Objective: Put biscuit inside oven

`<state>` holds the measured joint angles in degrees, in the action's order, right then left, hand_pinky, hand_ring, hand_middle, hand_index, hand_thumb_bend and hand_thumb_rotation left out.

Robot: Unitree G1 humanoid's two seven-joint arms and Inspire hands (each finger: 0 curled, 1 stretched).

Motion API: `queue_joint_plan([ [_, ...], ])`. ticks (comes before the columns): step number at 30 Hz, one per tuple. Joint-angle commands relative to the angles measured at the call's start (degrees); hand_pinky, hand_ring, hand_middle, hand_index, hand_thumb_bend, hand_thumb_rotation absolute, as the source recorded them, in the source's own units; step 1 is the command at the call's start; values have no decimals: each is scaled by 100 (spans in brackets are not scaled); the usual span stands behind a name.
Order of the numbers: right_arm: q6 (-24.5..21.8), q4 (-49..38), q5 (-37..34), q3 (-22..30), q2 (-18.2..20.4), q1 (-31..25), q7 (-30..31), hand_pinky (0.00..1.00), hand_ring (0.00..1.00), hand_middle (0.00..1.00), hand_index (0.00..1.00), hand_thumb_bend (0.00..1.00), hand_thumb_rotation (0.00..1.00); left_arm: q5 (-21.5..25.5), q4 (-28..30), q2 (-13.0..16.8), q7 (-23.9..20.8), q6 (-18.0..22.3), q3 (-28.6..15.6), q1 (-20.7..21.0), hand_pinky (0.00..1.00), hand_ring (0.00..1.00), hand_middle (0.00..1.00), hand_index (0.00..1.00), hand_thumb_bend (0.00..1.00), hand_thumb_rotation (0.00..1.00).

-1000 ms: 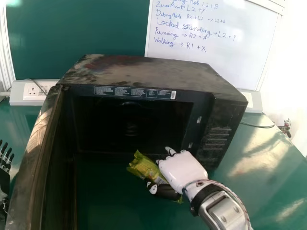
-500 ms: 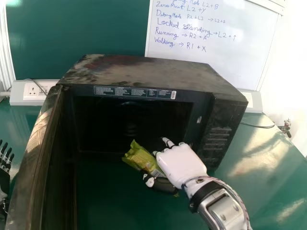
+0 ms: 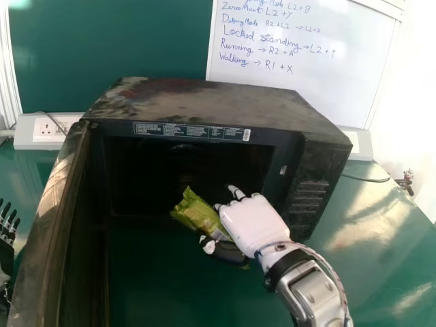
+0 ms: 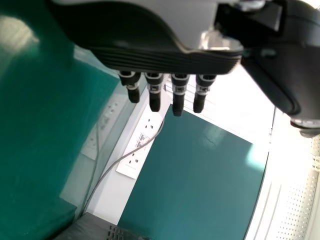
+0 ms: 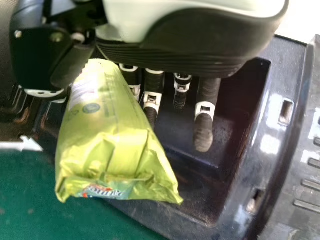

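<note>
Packet (image 3: 199,211) is edging with the right hand (image 3: 253,223) closer to the oven's (image 3: 211,102) open mouth than a second ago, thumb and fingers pinching it; its yellow-green wrapper is tilting, creasing towards a crimped end.

The right robot hand (image 3: 253,223) is hiding part of the biscuit packet (image 3: 199,212). The head view's left edge is cropping the left robot hand (image 3: 5,257). Shadow is apparently obscuring the oven interior (image 3: 170,174).
</note>
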<state>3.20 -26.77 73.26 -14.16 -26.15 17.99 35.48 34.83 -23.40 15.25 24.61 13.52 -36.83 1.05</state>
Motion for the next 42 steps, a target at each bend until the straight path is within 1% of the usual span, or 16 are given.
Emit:
queue_joint_plan([
  [1, -121, 150, 0, -48, 138, 236, -76, 16, 31, 47, 49, 53, 0, -31, -137, -312, -49, -8, 115, -162, 100, 92, 94, 99, 22, 0],
  [5, -184, 418, -115, -93, 265, 440, -134, 17, 32, 47, 49, 53, 0, -33, -133, -317, -40, 2, 124, -167, 100, 92, 94, 98, 22, 0],
  [9, -278, 698, -156, -163, 359, 640, -158, 21, 36, 48, 49, 53, 0, -40, -162, -318, -56, 7, 124, -156, 100, 92, 94, 99, 23, 0],
  [10, -292, 765, -162, -182, 368, 691, -157, 21, 37, 48, 49, 53, 0, -37, -158, -323, -56, 9, 126, -158, 100, 92, 94, 98, 23, 0],
  [11, -300, 830, -176, -197, 376, 736, -182, 22, 37, 43, 51, 53, 0, -46, -152, -325, -64, 13, 131, -161, 100, 92, 94, 98, 22, 0],
  [12, -311, 892, -191, -210, 386, 774, -215, 22, 37, 46, 50, 53, 0, -50, -146, -327, -65, 17, 135, -165, 100, 93, 94, 97, 22, 0],
  [13, -320, 949, -202, -223, 394, 813, -242, 23, 37, 43, 51, 53, 0, -47, -148, -327, -62, 14, 135, -164, 100, 93, 94, 97, 22, 0],
  [15, -344, 1048, -211, -247, 411, 889, -268, 23, 38, 41, 52, 52, 0, -54, -150, -325, -66, 18, 139, -163, 100, 93, 94, 97, 22, 0],
  [25, -518, 1382, -285, -382, 427, 1225, -283, 27, 39, 41, 52, 52, 0, -21, -210, -319, -27, 12, 125, -135, 100, 92, 93, 98, 23, 0],
  [29, -523, 1541, -394, -397, 408, 1323, -410, 30, 40, 41, 52, 52, 0, -38, -214, -323, -29, 36, 132, -128, 100, 92, 94, 98, 23, 0],
  [31, -523, 1653, -455, -395, 412, 1365, -516, 29, 39, 40, 52, 52, 0, -39, -232, -321, -10, 57, 130, -124, 100, 91, 93, 97, 23, 0],
  [33, -526, 1776, -479, -414, 411, 1410, -651, 24, 34, 46, 50, 53, 0, -38, -237, -323, -14, 57, 128, -124, 99, 91, 93, 98, 23, 0],
  [35, -539, 1877, -490, -438, 412, 1453, -778, 20, 31, 47, 49, 53, 0, -33, -218, -329, -27, 40, 129, -130, 99, 91, 93, 98, 23, 0],
  [38, -567, 2025, -515, -471, 422, 1526, -941, 20, 30, 47, 49, 53, 0, -16, -274, -306, 33, 51, 117, -116, 99, 91, 94, 98, 23, 0],
  [42, -608, 2231, -570, -523, 435, 1692, -992, 19, 30, 47, 49, 53, 0, -15, -288, -301, 15, 37, 108, -115, 99, 92, 93, 97, 23, 0],
])
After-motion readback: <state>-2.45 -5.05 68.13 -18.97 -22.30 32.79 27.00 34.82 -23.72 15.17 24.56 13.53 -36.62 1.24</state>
